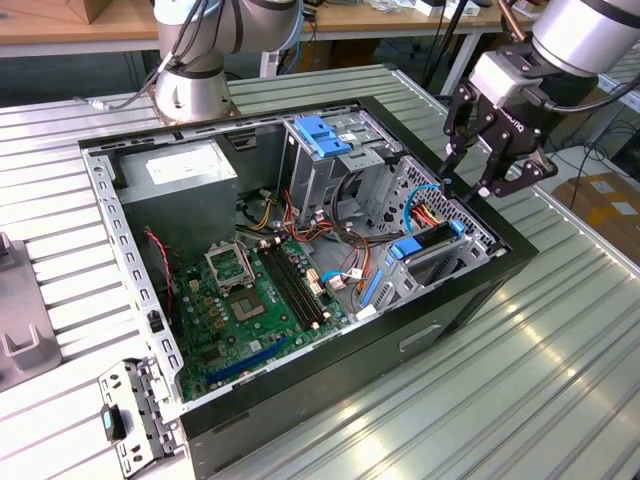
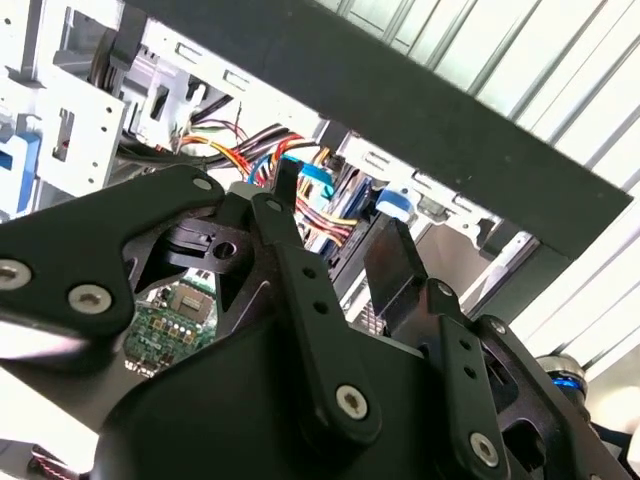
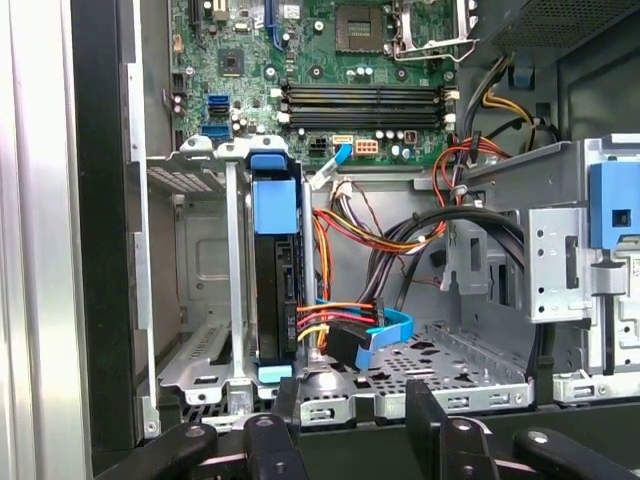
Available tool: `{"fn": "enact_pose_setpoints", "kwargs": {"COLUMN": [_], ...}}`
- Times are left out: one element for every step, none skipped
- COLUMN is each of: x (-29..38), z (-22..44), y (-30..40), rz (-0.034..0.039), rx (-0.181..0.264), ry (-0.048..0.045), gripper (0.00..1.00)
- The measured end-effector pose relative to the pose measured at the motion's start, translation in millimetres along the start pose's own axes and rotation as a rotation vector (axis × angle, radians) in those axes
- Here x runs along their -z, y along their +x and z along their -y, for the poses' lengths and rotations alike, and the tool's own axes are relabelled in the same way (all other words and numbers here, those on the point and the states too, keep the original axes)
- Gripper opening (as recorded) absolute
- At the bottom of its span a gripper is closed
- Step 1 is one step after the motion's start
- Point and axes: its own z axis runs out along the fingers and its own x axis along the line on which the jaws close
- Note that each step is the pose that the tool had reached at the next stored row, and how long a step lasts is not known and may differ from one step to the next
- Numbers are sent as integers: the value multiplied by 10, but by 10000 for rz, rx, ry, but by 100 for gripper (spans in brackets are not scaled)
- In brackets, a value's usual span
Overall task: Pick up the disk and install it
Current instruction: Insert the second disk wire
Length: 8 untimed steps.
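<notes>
The disk (image 1: 430,241) stands on edge in a slot of the drive cage, at the exterior view's right end of the open computer case (image 1: 360,350). In the first wrist view the disk (image 3: 278,285) shows a dark body with light-blue carrier ends, and red, orange and yellow wires run to its side. My gripper (image 1: 468,187) hangs just above that cage near the case's rim. It is open, with nothing between its black fingers (image 3: 425,405). The second wrist view shows the gripper (image 2: 335,225) over the cage and the wire bundle.
The case lies open on a ribbed metal table (image 1: 560,330). Inside are a green motherboard (image 1: 250,300), a grey power supply (image 1: 185,175) and a bright-blue latch (image 1: 320,135) on the far cage. A second arm's base (image 1: 190,90) stands behind the case. A metal bracket (image 1: 130,420) lies at the front left.
</notes>
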Motion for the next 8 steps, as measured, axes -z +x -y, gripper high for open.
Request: {"fn": "enact_pose_setpoints", "kwargs": {"x": [0,1,1,0,1,1,1,1], "z": [-16,-38,-72,-94,-115,-136,-154,-167], "y": [1,2,4,5,5,6,7,8], "rz": [0,-1,0,1,-2,-2,-2,-1], "rx": [1,1,1,1,1,2,2,2], "ry": [3,7,13,15,19,21,22,22], "gripper": [54,54,54,54,54,54,54,54]}}
